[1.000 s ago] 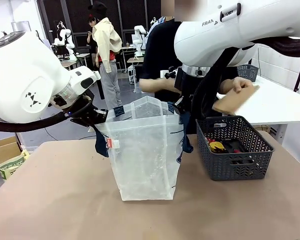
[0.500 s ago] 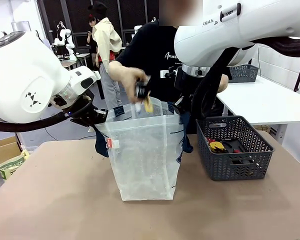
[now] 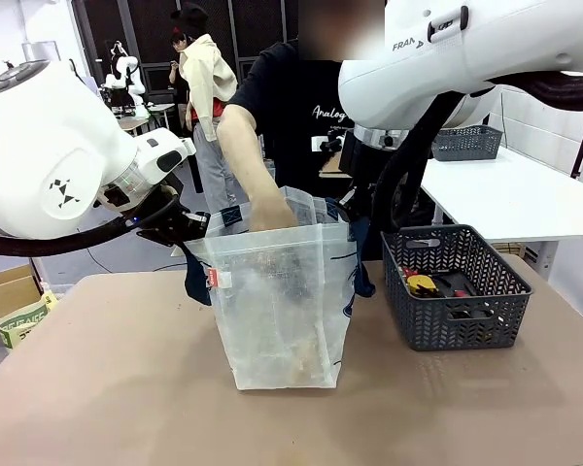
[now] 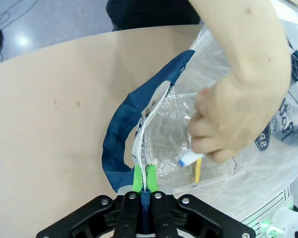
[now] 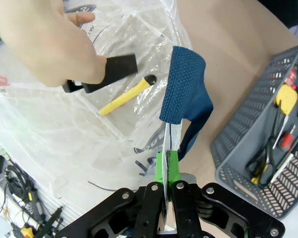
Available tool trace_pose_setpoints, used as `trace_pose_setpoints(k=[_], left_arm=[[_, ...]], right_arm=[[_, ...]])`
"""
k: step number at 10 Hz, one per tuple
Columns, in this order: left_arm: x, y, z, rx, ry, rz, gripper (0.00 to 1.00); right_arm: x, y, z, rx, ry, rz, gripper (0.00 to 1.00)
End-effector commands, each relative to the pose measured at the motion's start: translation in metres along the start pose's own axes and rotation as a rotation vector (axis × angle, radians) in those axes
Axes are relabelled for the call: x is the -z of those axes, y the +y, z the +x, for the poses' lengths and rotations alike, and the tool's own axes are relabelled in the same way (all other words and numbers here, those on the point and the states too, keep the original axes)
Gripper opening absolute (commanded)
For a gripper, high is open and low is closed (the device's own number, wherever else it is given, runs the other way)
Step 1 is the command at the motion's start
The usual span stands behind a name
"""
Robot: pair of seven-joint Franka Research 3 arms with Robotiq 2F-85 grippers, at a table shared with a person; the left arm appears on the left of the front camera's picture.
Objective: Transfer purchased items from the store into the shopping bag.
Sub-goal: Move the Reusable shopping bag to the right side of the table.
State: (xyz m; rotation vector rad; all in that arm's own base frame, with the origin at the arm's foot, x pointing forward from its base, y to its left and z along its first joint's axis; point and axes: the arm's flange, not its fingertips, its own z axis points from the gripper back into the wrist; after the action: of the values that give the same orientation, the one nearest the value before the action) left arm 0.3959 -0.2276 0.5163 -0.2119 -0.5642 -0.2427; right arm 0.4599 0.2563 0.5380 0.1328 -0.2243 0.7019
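The shopping bag [image 3: 282, 320] stands open in the middle of the table, translucent with navy handles. My left gripper [image 3: 190, 234] is shut on its left rim at the handle [image 4: 120, 144]; the green pads [image 4: 138, 174] pinch the plastic. My right gripper [image 5: 166, 162] is shut on the opposite rim beside the other handle [image 5: 185, 89]. A person's hand [image 3: 270, 210] reaches down into the bag holding items: a black piece [image 5: 111, 71] and a yellow-handled tool [image 5: 123, 97]. The same hand [image 4: 233, 119] shows in the left wrist view.
A dark grey mesh basket [image 3: 461, 313] sits right of the bag with several small items, among them something yellow [image 3: 422, 283] and scissors [image 5: 268, 148]. The person stands at the far side. A white table [image 3: 515, 199] lies behind the basket.
The person's hand came from above the bag's mouth down into the bag with the items. Both grippers held the rims still.
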Motion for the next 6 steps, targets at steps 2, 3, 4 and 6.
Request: trace_pose_setpoints(k=[2,3,4,6], left_arm=[[-0.0009,0.0012,-0.0012,-0.007,-0.002,0.003,0.0],[-0.0009,0.0012,-0.0012,-0.007,-0.002,0.003,0.0],[-0.0009,0.0012,-0.0012,-0.007,-0.002,0.003,0.0],[-0.0009,0.0012,-0.0012,-0.007,-0.002,0.003,0.0]], right_arm=[[-0.0004,-0.001,-0.0008,0.004,0.006,0.002,0.0],[-0.0004,-0.001,-0.0008,0.004,0.006,0.002,0.0],[-0.0004,-0.001,-0.0008,0.004,0.006,0.002,0.0],[-0.0004,-0.001,-0.0008,0.004,0.006,0.002,0.0]])
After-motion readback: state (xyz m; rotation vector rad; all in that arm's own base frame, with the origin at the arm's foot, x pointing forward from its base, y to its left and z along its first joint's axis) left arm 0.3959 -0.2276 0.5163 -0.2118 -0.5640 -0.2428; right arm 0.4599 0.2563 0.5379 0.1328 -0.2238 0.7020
